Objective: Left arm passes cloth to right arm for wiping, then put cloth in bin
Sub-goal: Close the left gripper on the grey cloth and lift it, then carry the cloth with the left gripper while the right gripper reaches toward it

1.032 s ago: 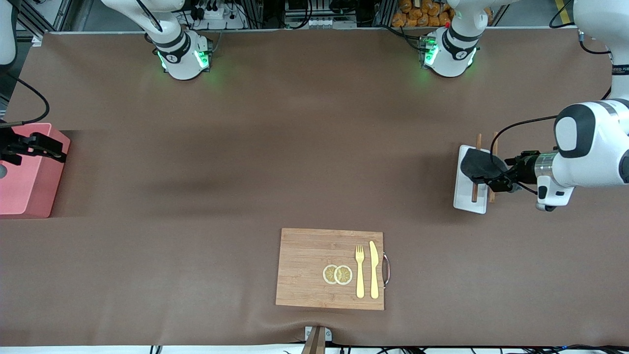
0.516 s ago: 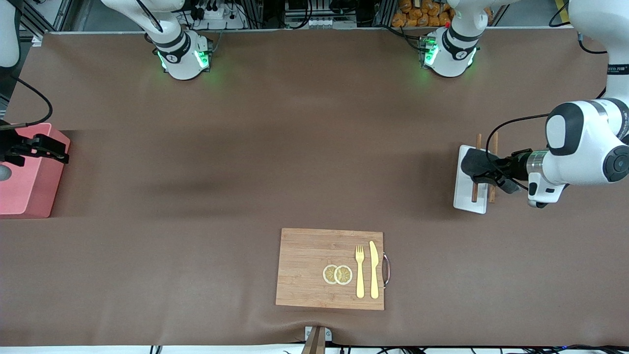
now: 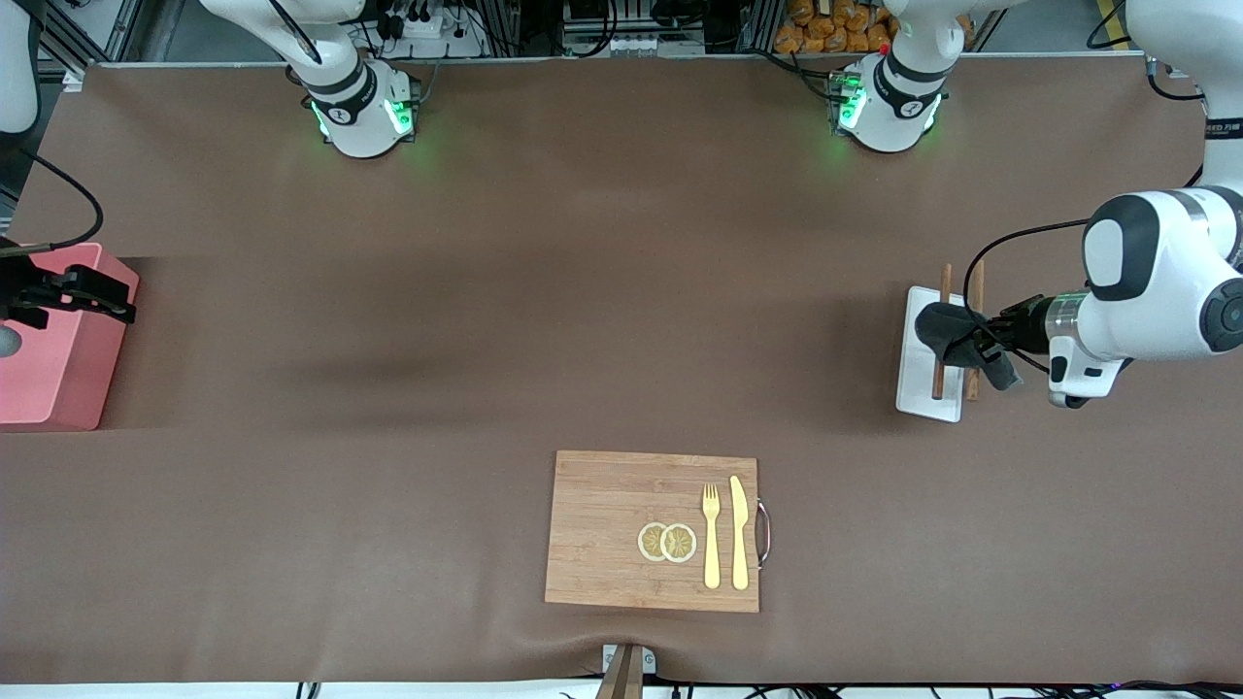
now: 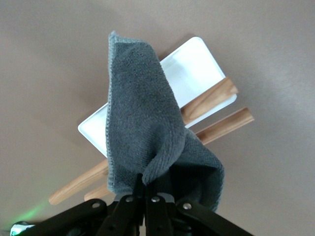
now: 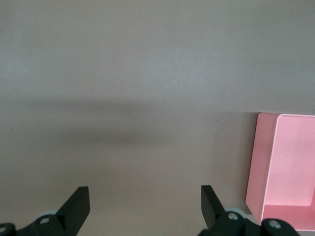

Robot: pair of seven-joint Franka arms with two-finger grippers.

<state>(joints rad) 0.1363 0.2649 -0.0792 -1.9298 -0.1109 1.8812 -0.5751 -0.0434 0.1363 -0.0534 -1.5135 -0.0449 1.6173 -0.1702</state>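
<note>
My left gripper (image 3: pixel 983 342) is shut on the dark grey cloth (image 3: pixel 947 328), which hangs from it over the white-based wooden rack (image 3: pixel 919 381). In the left wrist view the cloth (image 4: pixel 142 128) droops from the closed left gripper (image 4: pixel 146 188) above the rack's white base and two wooden rods (image 4: pixel 209 98). The pink bin (image 3: pixel 53 374) stands at the right arm's end of the table. My right gripper (image 3: pixel 121 301) is open and empty over the bin's edge; the right wrist view shows its open fingers (image 5: pixel 78 202) and the bin (image 5: pixel 288 162).
A wooden cutting board (image 3: pixel 612 529) with two lemon slices (image 3: pixel 667 542), a yellow fork (image 3: pixel 711 534) and a yellow knife (image 3: pixel 739 532) lies near the front edge. Two wooden rods of the rack stand above its white base.
The left gripper has closed on the cloth. The right arm has not moved.
</note>
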